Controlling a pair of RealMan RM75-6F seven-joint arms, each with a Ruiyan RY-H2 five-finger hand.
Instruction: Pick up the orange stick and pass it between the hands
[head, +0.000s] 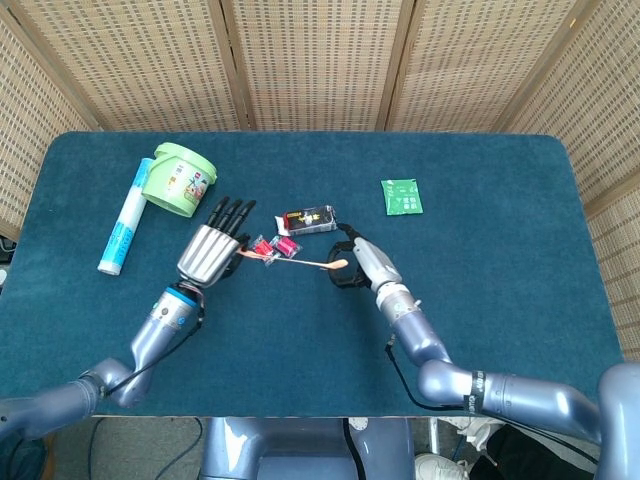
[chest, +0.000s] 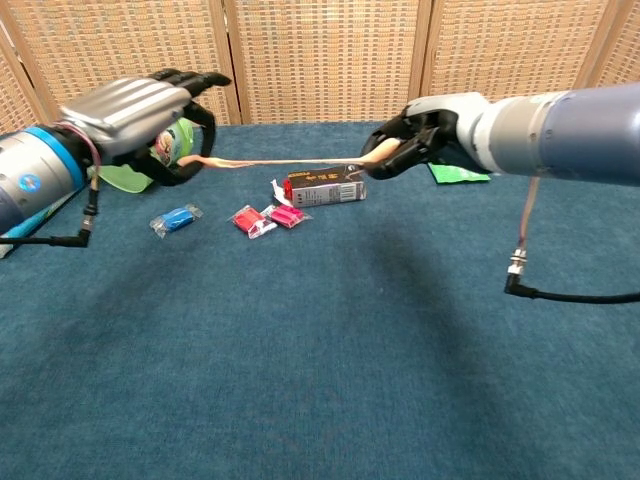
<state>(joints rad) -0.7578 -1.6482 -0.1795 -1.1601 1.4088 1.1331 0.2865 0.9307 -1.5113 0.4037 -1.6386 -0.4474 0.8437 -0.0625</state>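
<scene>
1. A white and blue tube (head: 121, 224) lies near the left edge of the blue surface (head: 500, 270), with a green bucket (head: 177, 180) tipped on its side just beside it.
2. The left hand (head: 212, 248) hangs above the surface right of the bucket, its upper fingers straight and spread, pinching the left end of the orange stick (head: 290, 264) beneath them.
3. A blue packet (chest: 176, 219) lies on the surface below this hand.
4. The stick runs level in the air between both hands, stretched thin, over two red packets (chest: 266, 219).
5. A dark box (head: 307, 218) lies just beyond the stick.
6. The right hand (head: 356, 262) curls its fingers around the stick's right end.
7. A green sachet (head: 401, 196) lies farther right; beyond it, bare surface reaches the right edge.
</scene>
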